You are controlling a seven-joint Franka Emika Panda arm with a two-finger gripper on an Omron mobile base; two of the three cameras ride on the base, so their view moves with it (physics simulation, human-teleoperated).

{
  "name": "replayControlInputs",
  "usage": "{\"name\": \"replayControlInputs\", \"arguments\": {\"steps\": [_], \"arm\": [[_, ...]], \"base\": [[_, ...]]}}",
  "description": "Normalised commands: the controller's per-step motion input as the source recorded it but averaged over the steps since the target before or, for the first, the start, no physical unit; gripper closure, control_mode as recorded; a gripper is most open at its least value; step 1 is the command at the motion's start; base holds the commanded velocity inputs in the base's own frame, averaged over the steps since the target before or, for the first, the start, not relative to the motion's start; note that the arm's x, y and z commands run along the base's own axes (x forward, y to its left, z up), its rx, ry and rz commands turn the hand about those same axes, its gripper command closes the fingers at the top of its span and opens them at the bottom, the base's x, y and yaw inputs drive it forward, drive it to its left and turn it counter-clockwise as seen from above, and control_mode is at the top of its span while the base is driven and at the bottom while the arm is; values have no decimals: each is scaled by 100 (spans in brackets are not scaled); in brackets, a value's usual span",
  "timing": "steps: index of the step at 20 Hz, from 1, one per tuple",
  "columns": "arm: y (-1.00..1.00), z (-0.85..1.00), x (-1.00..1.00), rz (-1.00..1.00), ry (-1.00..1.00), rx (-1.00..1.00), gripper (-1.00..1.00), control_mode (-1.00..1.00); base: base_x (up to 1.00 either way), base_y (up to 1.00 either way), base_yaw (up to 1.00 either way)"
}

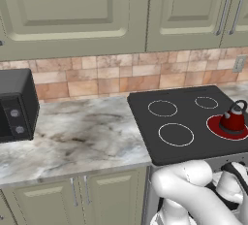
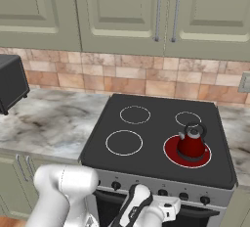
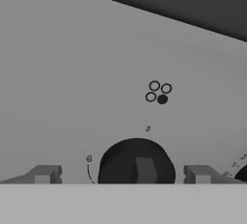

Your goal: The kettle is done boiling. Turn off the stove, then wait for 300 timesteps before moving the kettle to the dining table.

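Jaws (image 3: 123, 174) wide apart, empty, straddling a black knob (image 3: 136, 162) on the stove's silver front; four small rings printed above it, one filled. Kettle (image 2: 191, 144) upright, lid on, on the stove's (image 2: 146, 147) front right burner (image 2: 171, 156), which glows red. Marbled counter (image 1: 72, 136) left of stove, microwave (image 1: 17, 104) at its far left.

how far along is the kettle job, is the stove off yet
Nothing looks finished: the burner under the kettle glows red, so the stove seems on. In hand: the open pincer straddles a black knob on the stove's silver front, apparently not yet gripping it. Left: turn the knob, wait, then carry the kettle to the dining table.
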Motion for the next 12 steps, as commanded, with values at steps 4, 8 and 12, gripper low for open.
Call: {"name": "replayControlInputs", "arguments": {"steps": [4,8,12], "arm": [[-1,-8,4,0,0,0,-100,-100],[0,-6,3,0,0,0,100,-100],[0,-2,6,0,0,0,100,-100]], "base": [[0,0,0],[0,0,0],[0,0,0]]}}
